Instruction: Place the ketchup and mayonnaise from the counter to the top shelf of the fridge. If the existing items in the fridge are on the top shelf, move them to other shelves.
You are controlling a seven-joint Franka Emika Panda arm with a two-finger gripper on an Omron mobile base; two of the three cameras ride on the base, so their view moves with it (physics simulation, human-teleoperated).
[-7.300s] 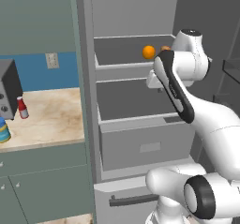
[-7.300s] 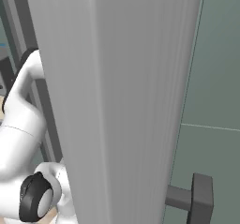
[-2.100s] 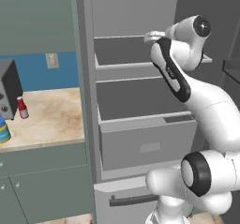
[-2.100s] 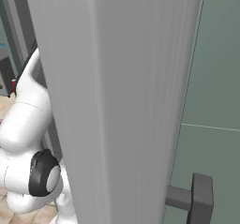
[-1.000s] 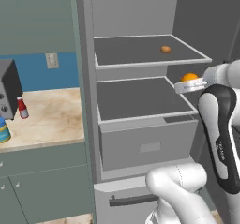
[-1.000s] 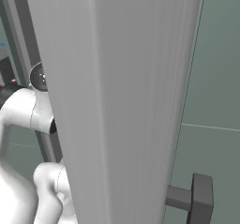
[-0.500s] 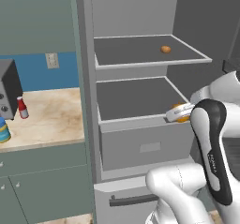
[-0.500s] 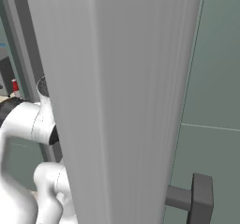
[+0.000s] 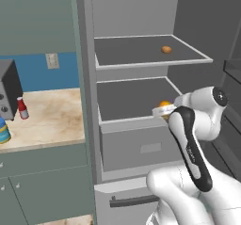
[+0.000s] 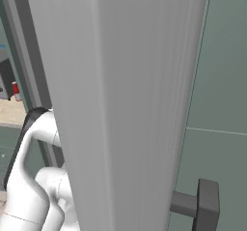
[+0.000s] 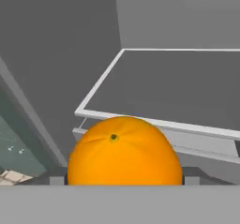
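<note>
one orange fruit in pincer at lower shelf front rim

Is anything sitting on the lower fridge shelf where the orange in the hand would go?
Nothing visible. The hand holds the orange at the lower shelf's front right corner, and the shelf surface looks bare. The brownish lump sits on the top shelf above.

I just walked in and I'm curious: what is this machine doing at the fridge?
The white arm's gripper holds an orange fruit near the front edge of the fridge's lower shelf. A smaller brownish lump sits on the top shelf. The ketchup and mayonnaise stand on the counter.
</note>
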